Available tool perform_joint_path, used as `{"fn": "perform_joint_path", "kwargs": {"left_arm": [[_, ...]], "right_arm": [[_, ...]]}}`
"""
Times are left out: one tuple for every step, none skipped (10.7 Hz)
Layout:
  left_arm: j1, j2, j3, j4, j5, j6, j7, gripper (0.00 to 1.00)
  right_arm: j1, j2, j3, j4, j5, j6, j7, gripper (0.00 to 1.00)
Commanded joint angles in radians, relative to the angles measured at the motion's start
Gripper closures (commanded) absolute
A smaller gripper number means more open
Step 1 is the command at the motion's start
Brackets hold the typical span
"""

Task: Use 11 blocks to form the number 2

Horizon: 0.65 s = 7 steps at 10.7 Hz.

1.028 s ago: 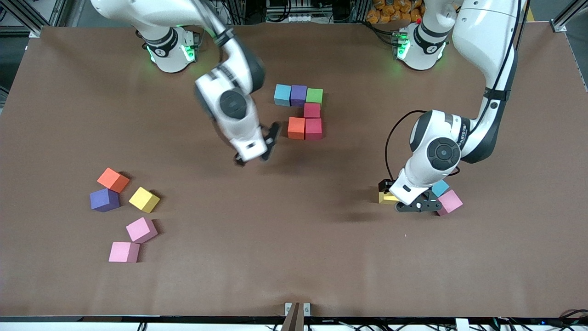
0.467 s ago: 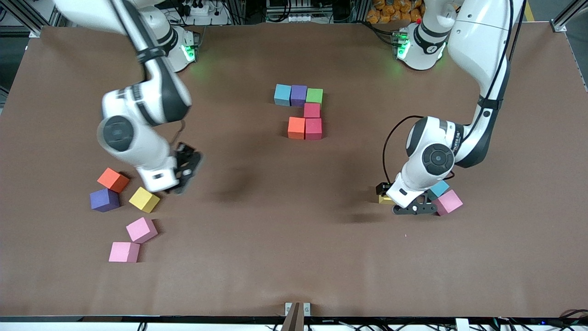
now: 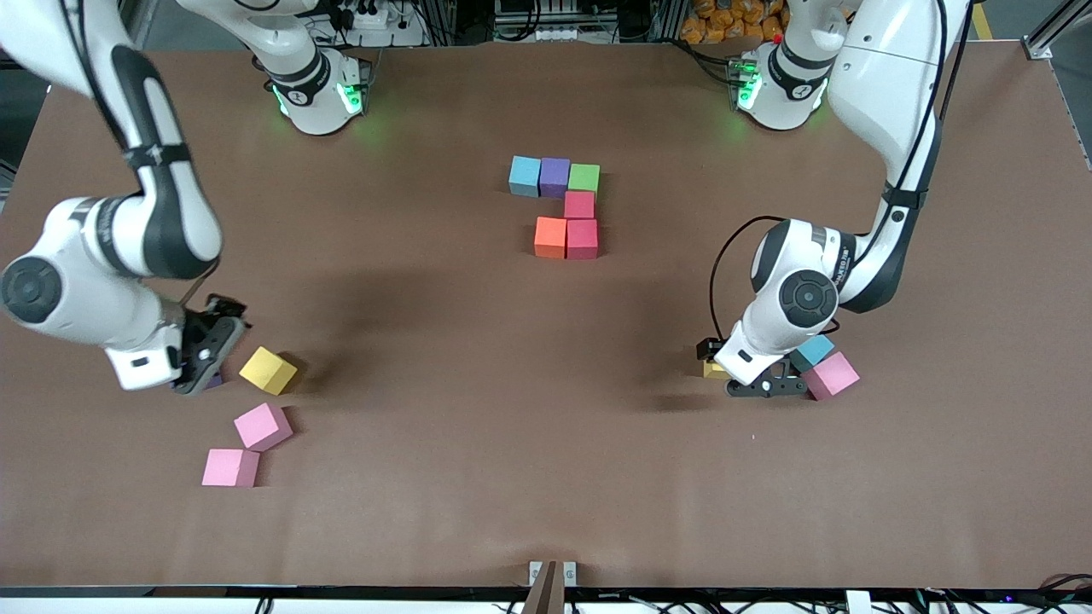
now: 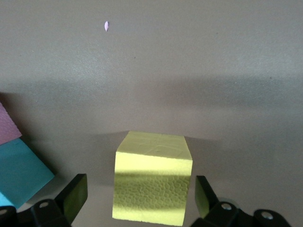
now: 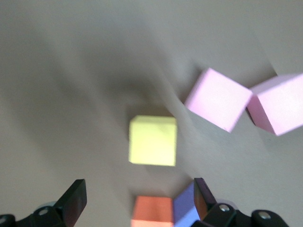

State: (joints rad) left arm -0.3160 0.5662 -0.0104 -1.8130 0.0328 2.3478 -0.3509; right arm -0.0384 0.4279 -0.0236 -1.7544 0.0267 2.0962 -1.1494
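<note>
left gripper point(image 4: 137, 201) straddling yellow block point(image 4: 152, 177) (fingers apart)

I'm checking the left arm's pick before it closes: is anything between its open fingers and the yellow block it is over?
Nothing visible. In the left wrist view the yellow block sits between the left gripper's open fingers with bare table on both sides. A light blue block and a pink block lie beside it, outside the gap.
</note>
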Motion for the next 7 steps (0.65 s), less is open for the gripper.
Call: {"fn": "perform_joint_path", "kwargs": {"left_arm": [[-0.003,0.009,0.004,-0.011,-0.021,0.025,0.027,0.00],[-0.003,0.011,0.004,-0.011,-0.022,0.025,0.027,0.00],[-0.003,0.011,0.004,-0.009,-0.027,0.025,0.027,0.00],[-0.003,0.011,0.004,-0.008,-0.030,0.025,0.027,0.18],[-0.003,0.009,0.004,-0.003,-0.030,0.025,0.027,0.60],[-0.006,0.001,0.003,-0.002,-0.027,0.024,0.029,0.88],[-0.008,-0.006,0.001,0.001,-0.022,0.022,0.030,0.99]], "right_arm": [[-0.028,0.138,0.019,0.101,0.005,0.043,-0.043,0.00],[-0.028,0.172,0.021,0.101,0.007,0.073,-0.041,0.00],[-0.028,0.195,0.021,0.101,0.030,0.073,-0.030,0.00],[-0.023,0.199,0.021,0.098,0.076,0.062,-0.030,0.00],[-0.020,0.201,0.021,0.096,0.085,0.059,-0.024,0.00],[-0.018,0.207,0.021,0.096,0.087,0.059,-0.012,0.00],[-0.021,0.216,0.021,0.093,0.088,0.062,0.000,0.00]]}}
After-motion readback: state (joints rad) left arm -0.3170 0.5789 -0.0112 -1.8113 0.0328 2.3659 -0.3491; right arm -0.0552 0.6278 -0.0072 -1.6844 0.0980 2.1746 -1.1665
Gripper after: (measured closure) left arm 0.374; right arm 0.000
